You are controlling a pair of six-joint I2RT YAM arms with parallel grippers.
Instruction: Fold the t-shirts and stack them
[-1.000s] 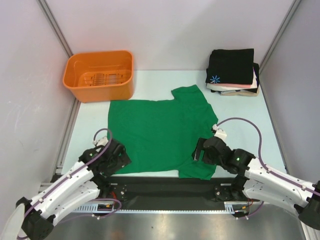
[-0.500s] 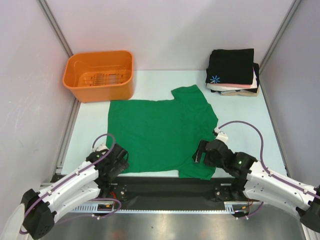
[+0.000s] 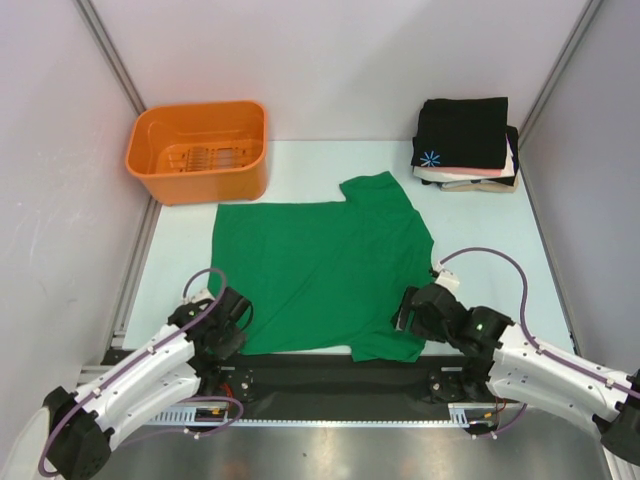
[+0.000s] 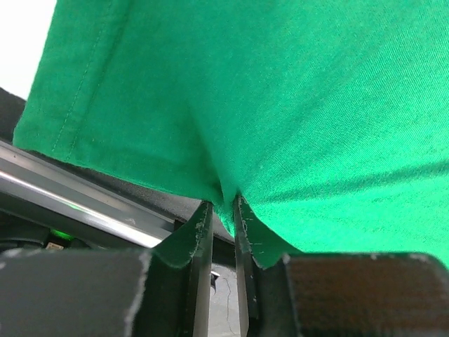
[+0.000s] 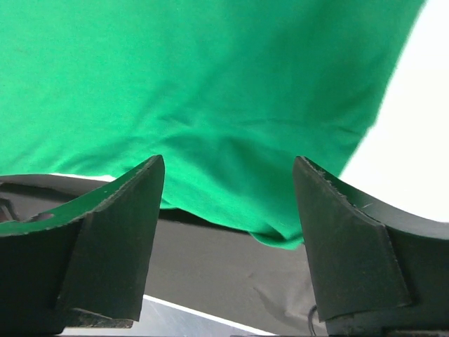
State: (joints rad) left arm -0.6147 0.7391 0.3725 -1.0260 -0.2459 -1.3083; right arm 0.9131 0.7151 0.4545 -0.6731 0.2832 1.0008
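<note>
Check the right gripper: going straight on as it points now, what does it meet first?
The green t-shirt: its near hem lies just ahead of the open right gripper, though depth is unclear.

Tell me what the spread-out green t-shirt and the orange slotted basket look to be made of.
Green short-sleeved t-shirt: soft knit cloth, matte, perhaps cotton; fine weave, stitched hem and wrinkles at the pinch. Orange tub-shaped basket: likely moulded plastic, smooth, faintly glossy, with stiff rim and slotted floor.

White shells and black joint housings on left arm [image 3: 148,362] and right arm [image 3: 545,360]; purple-grey cable [image 3: 200,272] looped at each wrist. Thin dark blade fingers [image 4: 202,267] on left pincer [image 4: 223,210], broad matte-black wedges on right pincer [image 5: 228,163].
</note>
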